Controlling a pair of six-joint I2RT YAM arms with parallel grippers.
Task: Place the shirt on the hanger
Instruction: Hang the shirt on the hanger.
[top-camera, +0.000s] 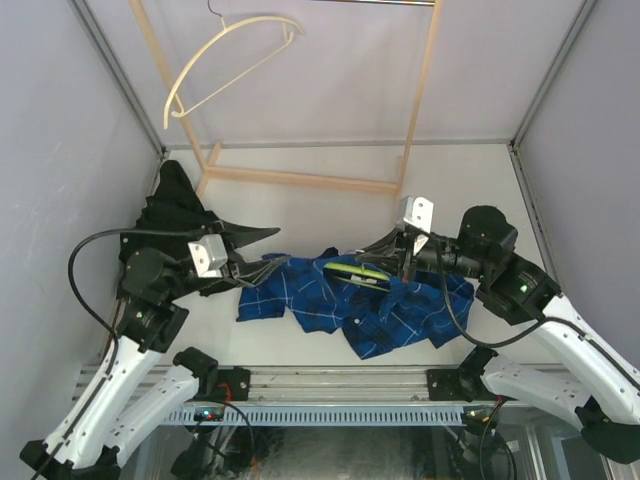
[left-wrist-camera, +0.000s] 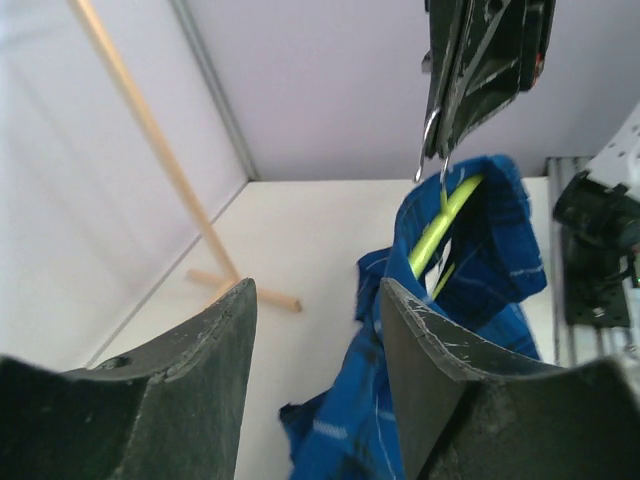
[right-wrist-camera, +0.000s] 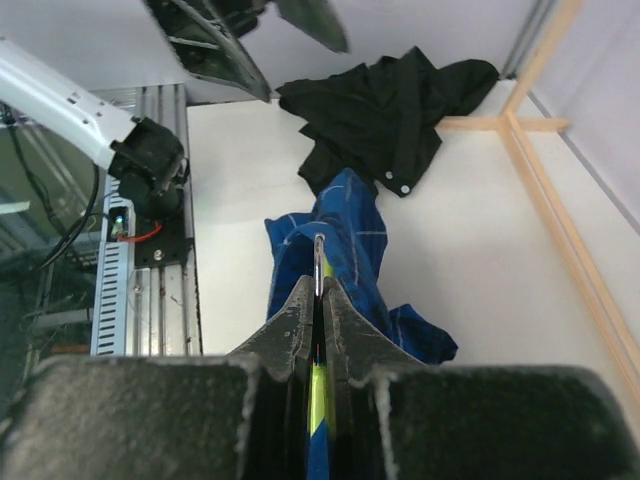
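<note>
The blue plaid shirt (top-camera: 345, 305) hangs bunched in the air, partly draped over the lime-green hanger (top-camera: 356, 270). My right gripper (top-camera: 397, 262) is shut on the hanger's silver hook (right-wrist-camera: 318, 255), with the green bar running down between its fingers (right-wrist-camera: 290, 320). In the left wrist view the hanger (left-wrist-camera: 440, 225) hangs inside the shirt (left-wrist-camera: 495, 260) below the right gripper (left-wrist-camera: 480, 60). My left gripper (top-camera: 262, 268) stands open at the shirt's left edge. Its fingers (left-wrist-camera: 205, 365) hold nothing, and cloth lies just beyond them.
A plain black garment (top-camera: 185, 215) lies at the back left, behind my left arm. A cream hanger (top-camera: 230, 55) hangs from the wooden rack (top-camera: 300, 180) at the back. Grey walls close in left and right. The metal rail (top-camera: 330, 385) runs along the near edge.
</note>
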